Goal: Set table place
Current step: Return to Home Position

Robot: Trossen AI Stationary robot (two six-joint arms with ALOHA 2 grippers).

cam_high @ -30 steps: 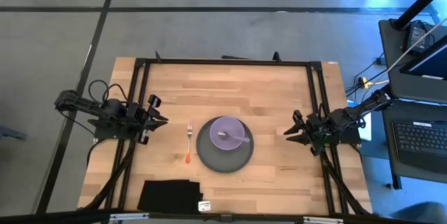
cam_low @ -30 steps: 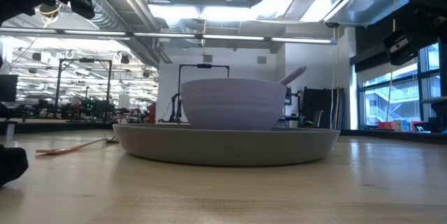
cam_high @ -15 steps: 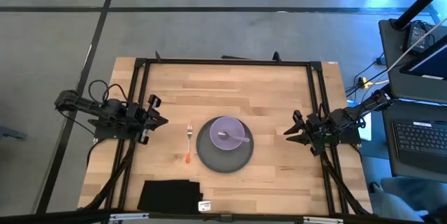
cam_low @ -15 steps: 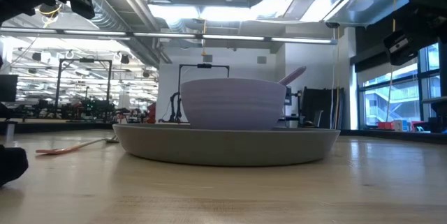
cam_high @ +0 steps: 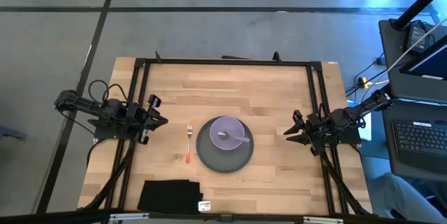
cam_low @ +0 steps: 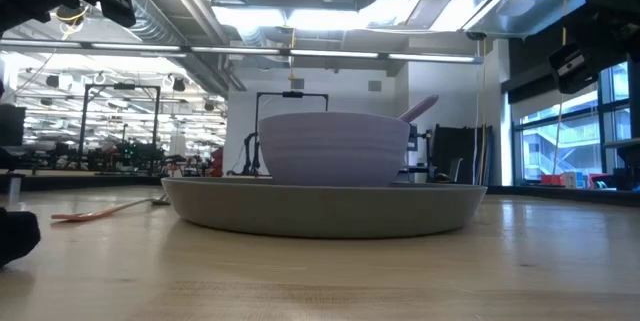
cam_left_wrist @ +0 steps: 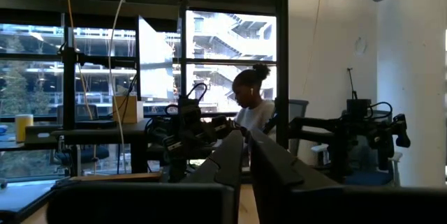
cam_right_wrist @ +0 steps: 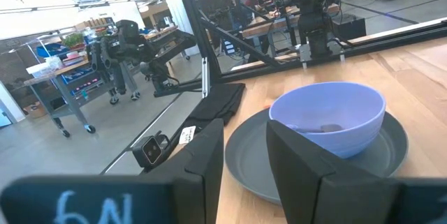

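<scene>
A large dark grey plate [cam_high: 225, 155] lies flat at the middle of the table [cam_high: 279, 91]. A lilac bowl [cam_high: 228, 132] stands on the plate, toward its far side. A lilac-handled spoon [cam_high: 236, 138] lies in the bowl, its handle [cam_low: 418, 108] leaning on the rim. An orange-handled fork [cam_high: 188, 146] lies flat on the table just left of the plate, tines toward the far edge. My left gripper [cam_high: 162, 120] hovers at the left rail, shut and empty. My right gripper [cam_high: 289, 132] hovers at the right rail, open and empty, pointing at the plate [cam_right_wrist: 314, 175].
A black folded cloth [cam_high: 167, 196] lies at the table's near left corner, with a small white tag [cam_high: 204, 205] beside it. A black rail frame [cam_high: 223, 61] runs around the tabletop. A person [cam_left_wrist: 251, 109] sits in the room beyond the table.
Both arms and all the tableware have kept still. A person's leg has come into the high view beyond the table's near right corner.
</scene>
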